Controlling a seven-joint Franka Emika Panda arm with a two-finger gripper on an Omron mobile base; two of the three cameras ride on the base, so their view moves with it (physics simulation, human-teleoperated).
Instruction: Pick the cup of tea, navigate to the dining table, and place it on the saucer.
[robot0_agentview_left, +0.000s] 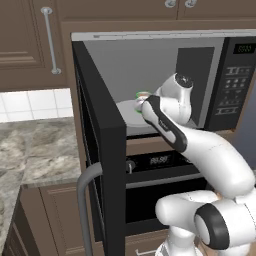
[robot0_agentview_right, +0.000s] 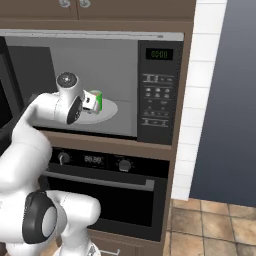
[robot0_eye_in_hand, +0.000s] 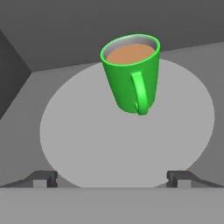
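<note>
The cup of tea (robot0_eye_in_hand: 131, 74) is a bright green mug with brown liquid, standing on the round grey turntable plate (robot0_eye_in_hand: 87, 140) inside the open microwave. Its handle faces the hand camera. My gripper (robot0_eye_in_hand: 113, 177) is open, low over the plate's near edge and a short way in front of the cup, touching nothing. From the right base view, the gripper (robot0_agentview_right: 90, 102) sits just left of the cup (robot0_agentview_right: 98, 100). In the left base view the cup (robot0_agentview_left: 143, 95) peeks out behind the wrist. The dining table and the saucer are out of view.
The microwave's black door (robot0_agentview_left: 100, 140) stands swung open to the left of the arm. Its control panel (robot0_agentview_right: 159, 95) is on the right, with an oven (robot0_agentview_right: 100, 190) below. A stone counter (robot0_agentview_left: 35, 150) lies to the left, and the microwave walls close in around the hand.
</note>
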